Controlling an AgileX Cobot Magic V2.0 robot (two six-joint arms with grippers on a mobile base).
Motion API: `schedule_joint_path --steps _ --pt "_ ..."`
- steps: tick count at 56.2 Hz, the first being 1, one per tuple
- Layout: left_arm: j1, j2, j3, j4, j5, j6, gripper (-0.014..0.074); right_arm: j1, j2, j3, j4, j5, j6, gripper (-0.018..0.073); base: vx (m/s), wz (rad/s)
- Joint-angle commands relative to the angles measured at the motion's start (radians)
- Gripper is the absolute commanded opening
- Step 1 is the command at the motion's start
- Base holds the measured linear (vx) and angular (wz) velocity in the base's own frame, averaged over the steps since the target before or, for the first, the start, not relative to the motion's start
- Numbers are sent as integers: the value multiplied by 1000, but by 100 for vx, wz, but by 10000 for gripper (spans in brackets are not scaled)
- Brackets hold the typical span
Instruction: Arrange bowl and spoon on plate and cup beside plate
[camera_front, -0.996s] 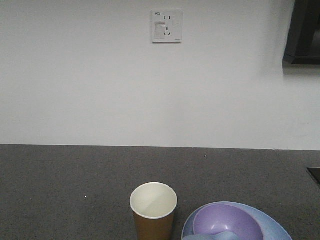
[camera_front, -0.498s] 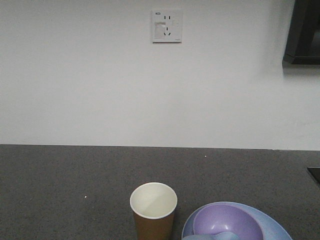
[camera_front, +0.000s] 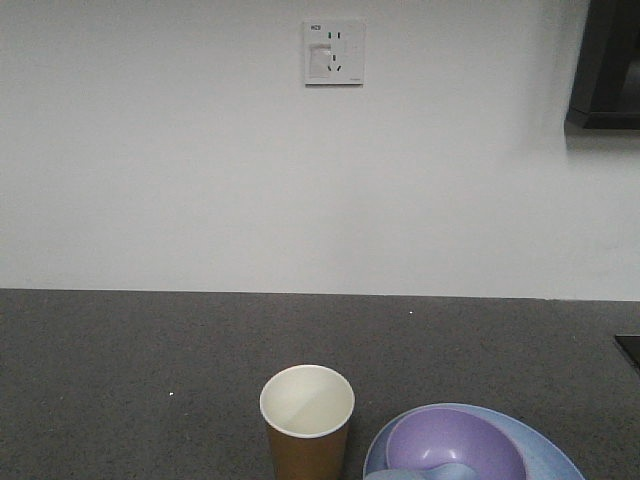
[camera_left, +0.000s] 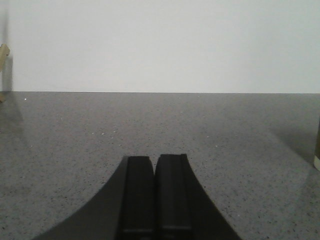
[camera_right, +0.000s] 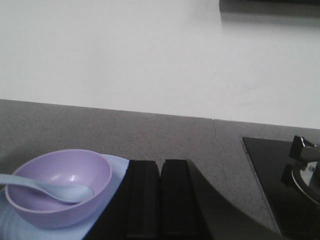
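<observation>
Front-facing view shows me the cup (camera_front: 307, 420) standing upright on the dark counter (camera_front: 130, 370), just to the left of the plate (camera_front: 545, 450) and apart from it by a thin gap. The bowl (camera_front: 450, 440) sits on the plate, and a bit of the spoon (camera_front: 440, 472) pokes up at the bottom edge.

From the right wrist I see the bowl (camera_right: 60, 185) on the plate (camera_right: 117, 165), lying to the left of my right gripper (camera_right: 160, 200) and just beside it. The spoon (camera_right: 55, 190) rests with its scoop inside the bowl and its handle running out over the rim toward the left. The right jaws are pressed together with nothing between them. To the right there is a black stove top (camera_right: 280, 175), so I would keep any pull-back away from that side.

The left gripper (camera_left: 155, 195) is likewise pressed together and empty, over bare counter. Only a sliver at the far right edge of that view may be the cup; I cannot tell for sure.

As I judge it, everything sits where the task wants it. If anything needed a nudge, the right arm is the nearer one, and the free room lies ahead toward the wall (camera_front: 200, 150).
</observation>
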Motion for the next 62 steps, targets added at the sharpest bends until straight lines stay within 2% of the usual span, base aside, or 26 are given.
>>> schedule_joint_path --steps 1,9,13,62 --pt "2 -16 -26 -2 -76 0 0 -3 -36 99 -35 -177 23 -8 0 0" --pt "2 -16 -26 -2 -76 0 0 -3 -159 291 -33 -350 24 -8 0 0" --pt "2 -17 -26 -2 -76 0 0 -1 -145 360 -15 -465 35 -8 0 0" --pt "2 -15 -26 -2 -76 0 0 -1 -153 354 -8 -477 35 -8 0 0"
